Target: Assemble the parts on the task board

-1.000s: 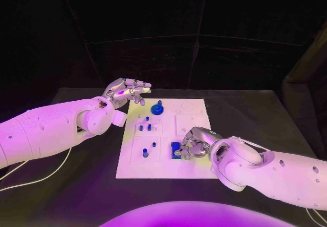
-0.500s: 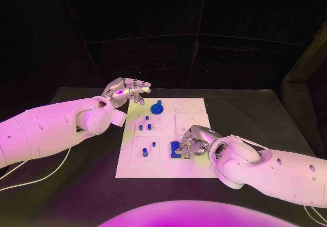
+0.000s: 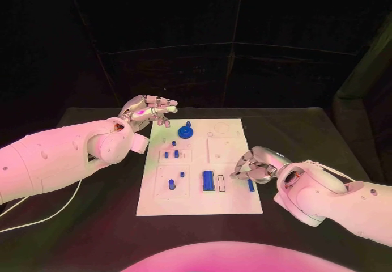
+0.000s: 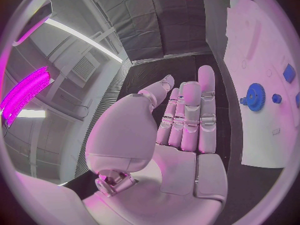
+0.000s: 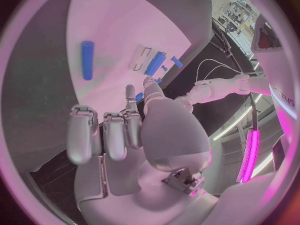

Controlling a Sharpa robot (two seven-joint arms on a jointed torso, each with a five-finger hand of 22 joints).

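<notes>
The white task board (image 3: 233, 198) lies in the middle of the table. A blue gear (image 3: 187, 131) stands near its far edge, and several small blue pegs (image 3: 171, 153) stand in its left half. A long blue block (image 3: 208, 180) sits upright beside an empty slot (image 3: 220, 181). Near the right edge a blue cylinder (image 3: 251, 185) lies flat, also seen as the cylinder (image 5: 87, 60) in the right wrist view. My right hand (image 3: 257, 169) hovers at the board's right edge with fingers (image 5: 106, 135) curled and nothing in them. My left hand (image 3: 151, 110) hangs over the far left corner, its fingers (image 4: 190, 115) straight and empty.
Black table (image 3: 81, 215) surrounds the board on every side. A white cable (image 3: 49, 212) runs across the table at the front left. In the left wrist view the gear (image 4: 256, 96) and board (image 4: 250, 45) lie to the right of the fingers.
My right hand has moved right, off the blue block, to the board's right edge. The block now stands uncovered and a blue cylinder lies by the hand. The left hand has barely moved.
</notes>
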